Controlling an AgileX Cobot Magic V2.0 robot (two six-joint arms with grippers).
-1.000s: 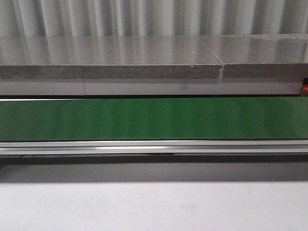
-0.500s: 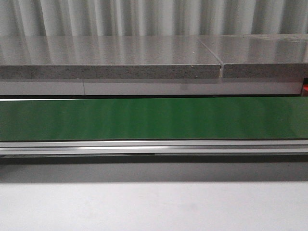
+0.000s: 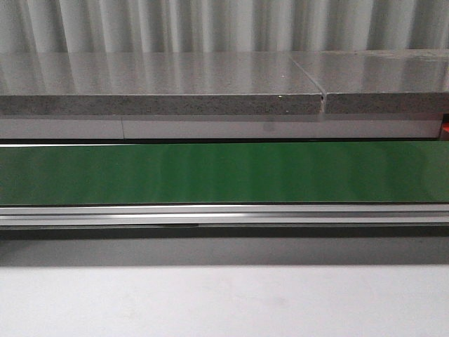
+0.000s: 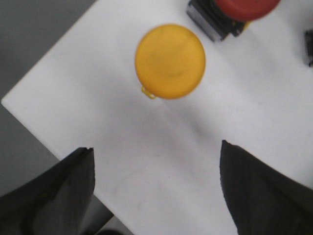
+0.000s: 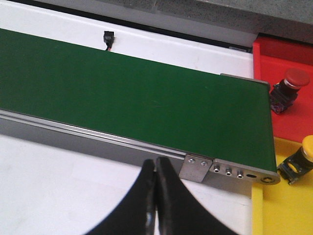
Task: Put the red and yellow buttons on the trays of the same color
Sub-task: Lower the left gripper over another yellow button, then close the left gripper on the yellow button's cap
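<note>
In the left wrist view a yellow button [image 4: 170, 61] stands on a white surface [image 4: 161, 147], with a red button [image 4: 234, 12] on a black base just past it. My left gripper [image 4: 156, 147] is open and empty, its jaws wide apart a short way from the yellow button. In the right wrist view my right gripper [image 5: 155, 166] is shut and empty over the white table beside the green belt [image 5: 127, 93]. A red button [image 5: 288, 88] lies on the red tray [image 5: 279, 54]. A yellow button [image 5: 301, 159] lies on the yellow tray [image 5: 279, 210]. Neither gripper shows in the front view.
The green conveyor belt [image 3: 224, 172] with its metal rail [image 3: 224, 214] runs across the front view, a grey stone shelf [image 3: 161, 88] behind it. The white surface's corner and edge [image 4: 29, 117] lie close to my left gripper. A dark object [image 4: 309, 46] sits at the frame edge.
</note>
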